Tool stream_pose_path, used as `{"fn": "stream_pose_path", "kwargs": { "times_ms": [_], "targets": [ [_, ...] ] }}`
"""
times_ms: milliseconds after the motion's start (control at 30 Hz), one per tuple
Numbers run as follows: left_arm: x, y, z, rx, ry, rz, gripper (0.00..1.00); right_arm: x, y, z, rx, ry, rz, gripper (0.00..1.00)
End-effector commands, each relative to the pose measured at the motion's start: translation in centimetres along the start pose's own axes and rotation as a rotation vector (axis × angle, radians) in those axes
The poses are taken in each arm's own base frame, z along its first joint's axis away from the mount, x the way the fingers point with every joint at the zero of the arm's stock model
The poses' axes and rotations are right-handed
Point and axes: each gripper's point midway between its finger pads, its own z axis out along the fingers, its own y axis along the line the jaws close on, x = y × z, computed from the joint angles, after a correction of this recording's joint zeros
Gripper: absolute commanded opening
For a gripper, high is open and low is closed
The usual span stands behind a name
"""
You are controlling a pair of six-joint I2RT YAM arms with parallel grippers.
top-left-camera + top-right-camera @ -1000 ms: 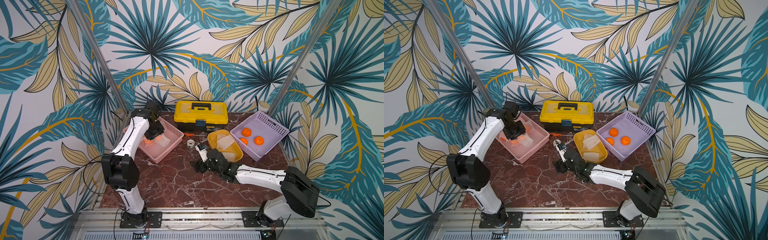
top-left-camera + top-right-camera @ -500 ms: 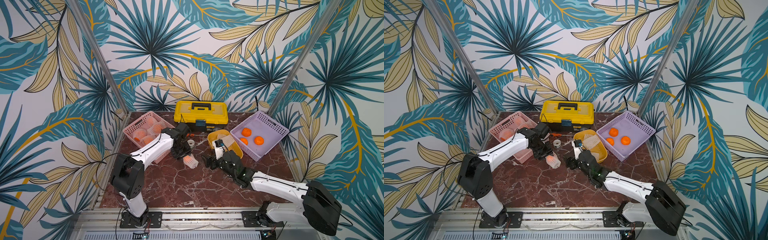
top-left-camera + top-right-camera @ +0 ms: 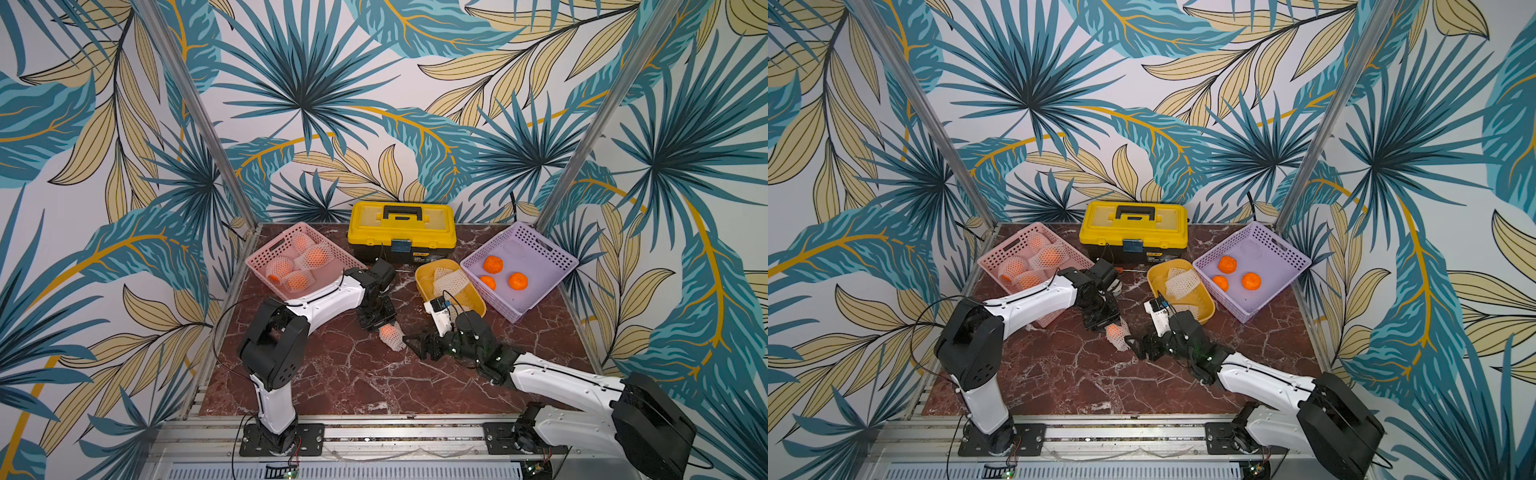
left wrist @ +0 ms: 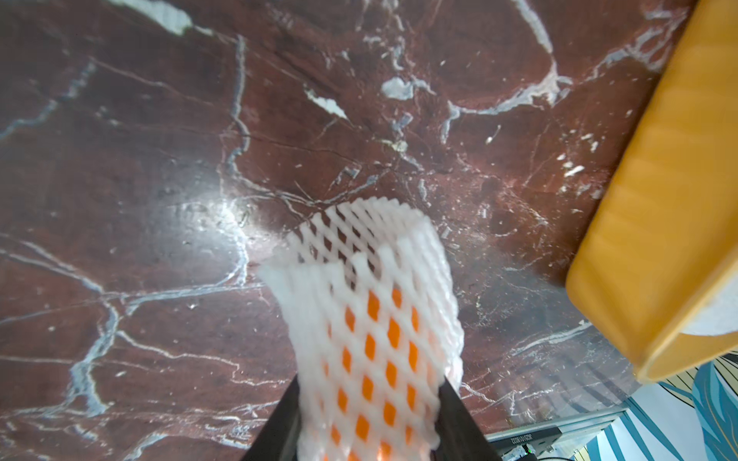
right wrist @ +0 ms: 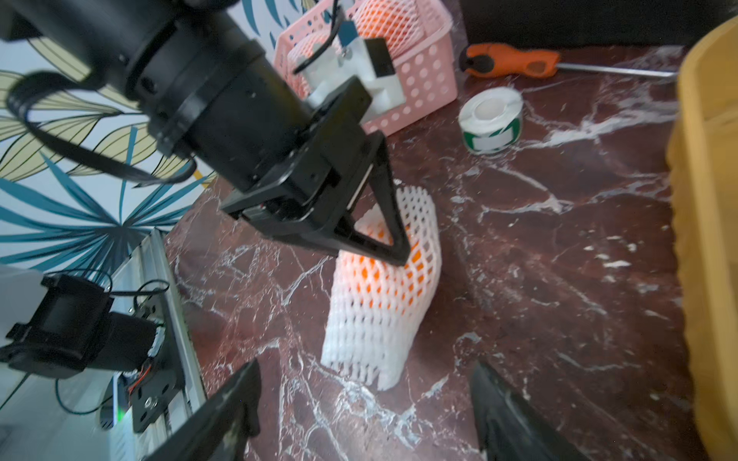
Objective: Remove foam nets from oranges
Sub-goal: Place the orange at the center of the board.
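Orange (image 3: pixel 387 331): being clamped inside foam net (image 5: pixel 379 319) by partly closed left gripper (image 3: pixel 384 328) beside yellow tray (image 4: pixel 659 219), exposing sleeve's free end.
Right gripper (image 5: pixel 366 364): hovering wide open, empty, facing that end, likely for pulling.

Table (image 3: pixel 332 374) layout, clock face centred on the netted orange (image 3: pixel 390 336).
Toolbox (image 3: pixel 402 226) at 12; tray (image 3: pixel 474 308), holding nets (image 3: pixel 452 280), at 1; basket A (image 3: pixel 524 237), holding oranges (image 3: pixel 517 281), at 2; basket B (image 3: pixel 282 246), holding netted oranges (image 3: pixel 316 257), at 10.

Nothing reads clearly: the yellow toolbox's front label (image 3: pixel 420 258) is blurred, and an upside-down print (image 4: pixel 519 439) on a grey bar (image 4: pixel 579 423) is illegible.
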Motion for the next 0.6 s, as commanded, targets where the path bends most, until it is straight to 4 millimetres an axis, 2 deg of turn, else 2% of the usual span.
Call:
{"fn": "stream_pose_path", "kwargs": {
  "times_ms": [0,133,200,233,400,567],
  "targets": [
    [-0.1,-0.3,1.0,0.012,0.015,0.005,0.40,2.4,0.8,0.7,-0.059,0.107,-0.016,0.82],
    [0.1,-0.3,1.6,0.010,0.037,0.006,0.41,3.1,1.0,1.5,-0.051,0.120,-0.071,0.82],
    [0.2,-0.2,1.7,0.008,0.043,0.008,0.43,2.9,0.2,2.0,0.002,0.120,-0.081,0.82],
    [0.1,-0.2,1.8,0.007,0.042,0.007,0.43,3.2,0.6,2.3,0.010,0.132,-0.088,0.82],
    [0.1,-0.3,1.5,0.011,0.036,0.011,0.47,3.3,-1.0,3.8,0.122,0.150,-0.075,0.81],
    [0.3,-0.4,1.6,0.021,0.046,0.010,0.49,3.4,-1.8,4.8,0.178,0.156,-0.088,0.71]
  ]
}}
